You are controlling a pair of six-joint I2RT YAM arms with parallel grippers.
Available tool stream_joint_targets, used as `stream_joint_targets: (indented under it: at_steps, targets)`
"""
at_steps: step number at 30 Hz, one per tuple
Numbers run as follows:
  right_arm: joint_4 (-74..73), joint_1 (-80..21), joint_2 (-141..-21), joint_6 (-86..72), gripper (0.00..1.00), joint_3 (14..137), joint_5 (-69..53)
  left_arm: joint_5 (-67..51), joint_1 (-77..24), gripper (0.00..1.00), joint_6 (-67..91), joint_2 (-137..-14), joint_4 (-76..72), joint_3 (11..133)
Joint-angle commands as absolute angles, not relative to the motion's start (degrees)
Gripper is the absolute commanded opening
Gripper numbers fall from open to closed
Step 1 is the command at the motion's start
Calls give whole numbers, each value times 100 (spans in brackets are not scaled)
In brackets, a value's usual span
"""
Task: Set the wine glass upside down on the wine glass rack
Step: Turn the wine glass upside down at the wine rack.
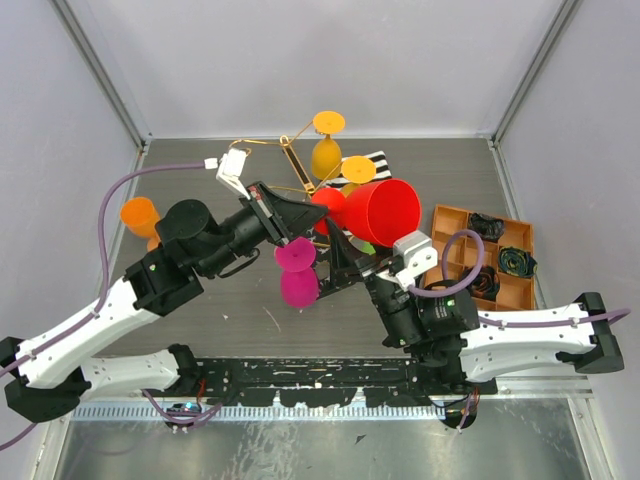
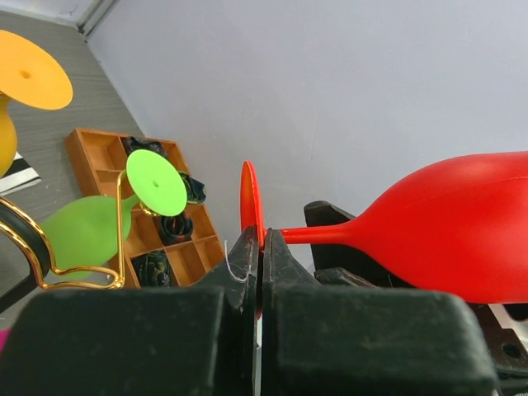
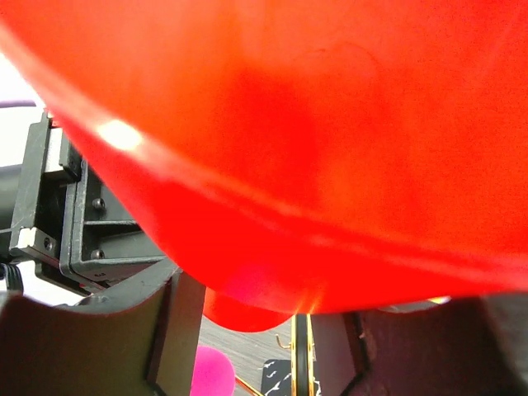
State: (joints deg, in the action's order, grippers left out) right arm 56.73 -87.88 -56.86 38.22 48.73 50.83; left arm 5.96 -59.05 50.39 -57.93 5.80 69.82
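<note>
The red wine glass (image 1: 385, 210) lies sideways in the air next to the gold wire rack (image 1: 270, 145). My left gripper (image 1: 312, 212) is shut on the thin edge of its foot, seen close in the left wrist view (image 2: 261, 243), where the bowl (image 2: 462, 231) points right. My right gripper (image 1: 365, 252) sits under the bowl, fingers half open. In the right wrist view the gripper's fingers show plainly below the red bowl (image 3: 289, 124). The rack's gold rod (image 3: 301, 355) shows below it. The rack's curled arm (image 2: 33, 239) is at the left.
Yellow glasses (image 1: 328, 150) and a green glass (image 2: 157, 181) hang on the rack. A magenta glass (image 1: 298, 275) hangs near my left wrist. An orange glass (image 1: 140, 215) stands at the left. A striped cloth (image 1: 378, 160) and an orange compartment tray (image 1: 490, 255) lie at the right.
</note>
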Motion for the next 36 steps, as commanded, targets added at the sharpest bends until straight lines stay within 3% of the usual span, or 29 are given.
stream_joint_targets:
  at_steps: [1,11,19,20,22,23,36]
  targets:
    - [5685,-8768,-5538,3675,55,4946,5110,706,-5916,0,4883,-5716,611,7068]
    - [4695,-8766,-5134,2999,64,4746,5395,1536,-5921,0,3690,-5537,1804,7956]
    - [2093,-8764,-4926,1890,65,5119,5239,2708,-5922,0,2022,-5258,2744,8595]
    - [1830,-8763,-4899,1703,72,5150,5188,2817,-5920,0,1836,-5234,2812,8648]
    - [1205,-8771,-4859,1292,96,5298,5078,2986,-5922,0,1481,-5156,2888,8675]
    - [759,-8765,-4855,1104,100,5428,5007,3028,-5922,0,1304,-5118,2905,8650]
    - [-2462,-8771,-4627,-1273,100,6473,5745,2441,-5919,0,-878,-4729,2657,8307]
